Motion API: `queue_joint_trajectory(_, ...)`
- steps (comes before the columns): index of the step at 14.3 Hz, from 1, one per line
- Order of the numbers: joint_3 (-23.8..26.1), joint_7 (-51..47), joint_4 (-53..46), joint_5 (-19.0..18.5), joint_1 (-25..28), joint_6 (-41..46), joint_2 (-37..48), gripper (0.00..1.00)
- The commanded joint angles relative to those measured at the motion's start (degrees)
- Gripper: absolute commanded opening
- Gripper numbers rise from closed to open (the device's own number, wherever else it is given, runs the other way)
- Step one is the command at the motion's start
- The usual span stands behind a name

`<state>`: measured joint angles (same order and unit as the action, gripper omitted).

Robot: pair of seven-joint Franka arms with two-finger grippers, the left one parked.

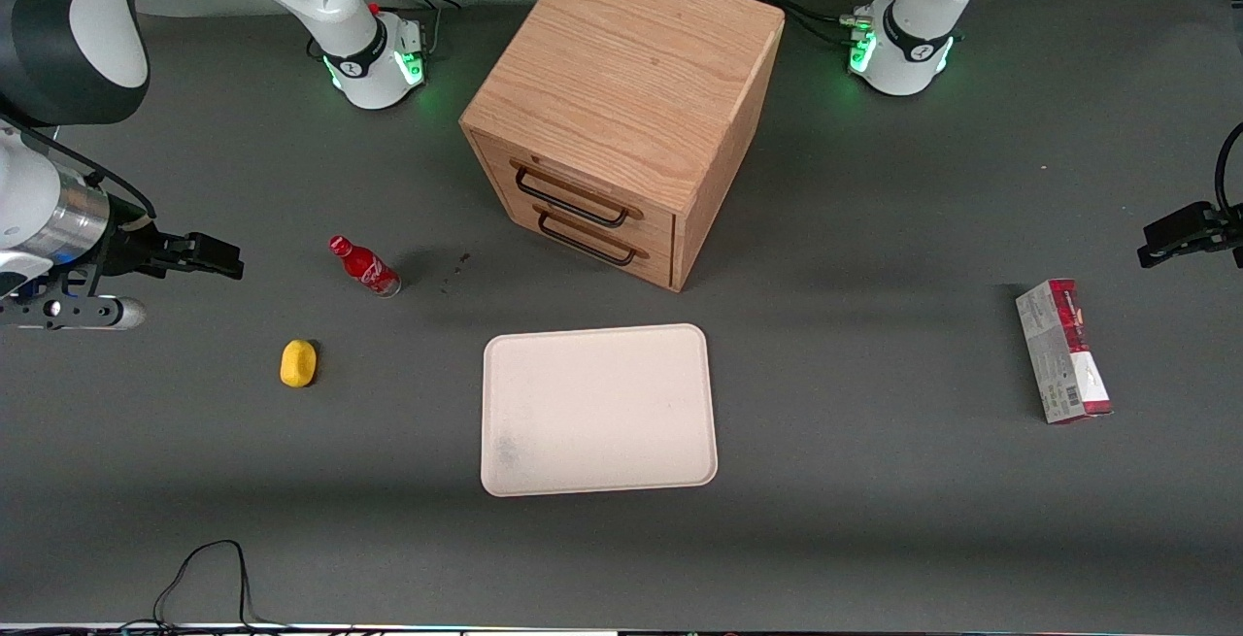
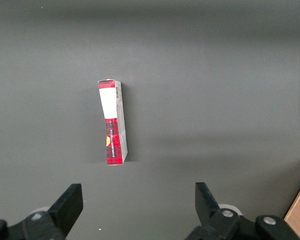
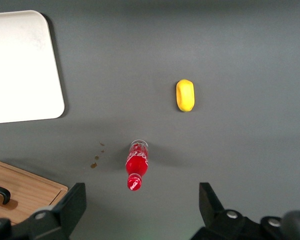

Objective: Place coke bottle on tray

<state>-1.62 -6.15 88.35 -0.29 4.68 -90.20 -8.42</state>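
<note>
The coke bottle (image 1: 363,266) stands on the table between the cabinet (image 1: 621,112) and the gripper (image 1: 209,255) (fingers spread wide, holding nothing), apart from both and from the tray (image 1: 598,410).

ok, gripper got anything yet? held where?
Nothing held. The gripper hangs open above the table, jaws apart, toward the working arm's end. The coke bottle stands on the table, off the tray.
</note>
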Motion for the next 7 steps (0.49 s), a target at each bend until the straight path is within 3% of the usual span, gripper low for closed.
queue_joint_trajectory(1,-0.57,-1.32,-0.28,0.99,0.77,0.91,0.68,1.0)
queue_joint_trajectory(7,-0.4,-1.32,0.59,0.99,1.12,5.92,3.13,1.0)
